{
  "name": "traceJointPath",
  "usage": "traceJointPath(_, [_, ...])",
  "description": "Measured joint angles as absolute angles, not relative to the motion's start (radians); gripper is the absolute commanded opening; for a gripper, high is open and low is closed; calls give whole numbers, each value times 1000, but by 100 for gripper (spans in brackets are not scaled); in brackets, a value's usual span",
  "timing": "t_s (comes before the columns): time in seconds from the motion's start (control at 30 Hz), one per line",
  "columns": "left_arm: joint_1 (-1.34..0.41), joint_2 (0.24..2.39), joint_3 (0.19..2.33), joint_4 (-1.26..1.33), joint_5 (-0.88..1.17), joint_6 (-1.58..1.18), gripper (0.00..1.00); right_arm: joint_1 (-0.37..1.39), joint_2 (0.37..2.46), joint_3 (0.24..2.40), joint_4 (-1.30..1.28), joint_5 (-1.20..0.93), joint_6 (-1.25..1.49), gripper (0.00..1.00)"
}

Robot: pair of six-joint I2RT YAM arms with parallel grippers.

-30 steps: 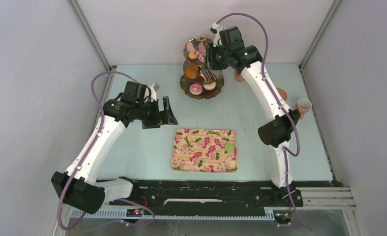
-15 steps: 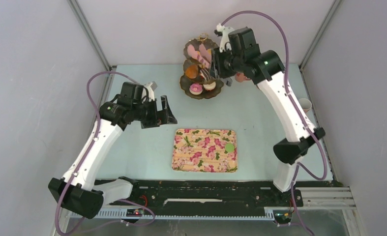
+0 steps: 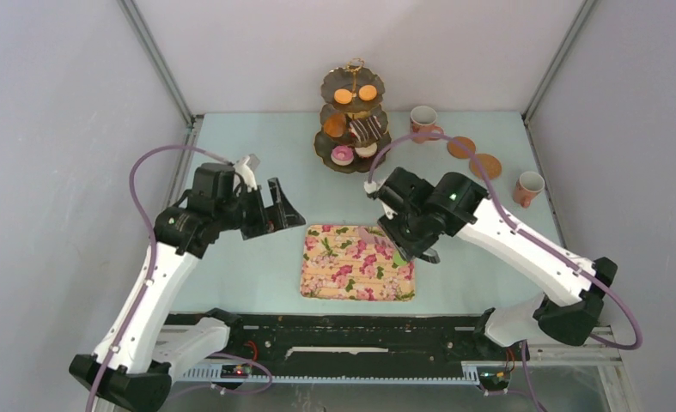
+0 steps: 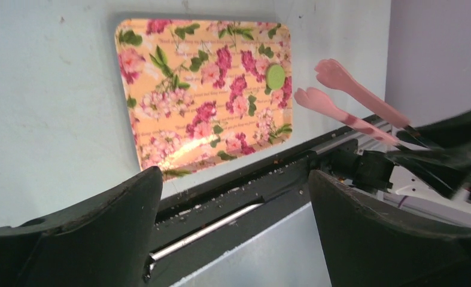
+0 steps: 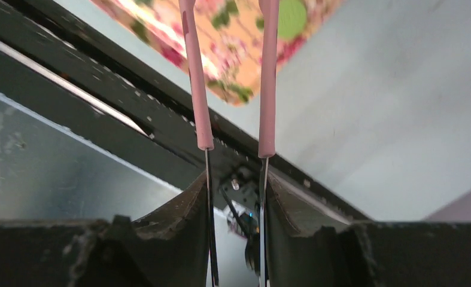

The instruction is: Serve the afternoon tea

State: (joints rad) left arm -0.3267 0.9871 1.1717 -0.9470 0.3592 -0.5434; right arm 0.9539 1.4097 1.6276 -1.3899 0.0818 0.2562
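One three-tier stand point(image 3: 326, 87) carries six pastries: two orange macarons point(image 3: 344, 95) point(image 3: 368, 92), one brown croissant point(image 3: 335, 126), one striped chocolate slice point(image 3: 366, 129), one pink donut point(image 3: 343, 154) and one white donut point(image 3: 366, 150). One green macaron point(image 3: 400, 257) brings the count to three macarons and seven pastries. There are two pink mugs point(image 3: 422, 118) point(image 3: 529, 186) and two round cork coasters point(image 3: 461, 147) point(image 3: 486, 165). There is one floral tray point(image 3: 343, 268), one pair of pink tongs point(image 4: 346, 101) and one worktop point(image 3: 248, 154). Two arms are in view, the left arm point(image 3: 155, 276) and the right arm point(image 3: 523, 245), each with one hand: the left hand point(image 4: 233, 179) and the right hand point(image 5: 236, 185).
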Motion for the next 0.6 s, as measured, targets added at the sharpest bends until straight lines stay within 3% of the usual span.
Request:
traceJointPath(0.27, [-330, 850, 1045, -916, 382, -662, 98, 923, 1470, 1495, -1487, 83, 358, 38])
traceJointPath(0.6, [-347, 824, 1041, -902, 378, -710, 98, 801, 1531, 1448, -1455, 19, 375, 40])
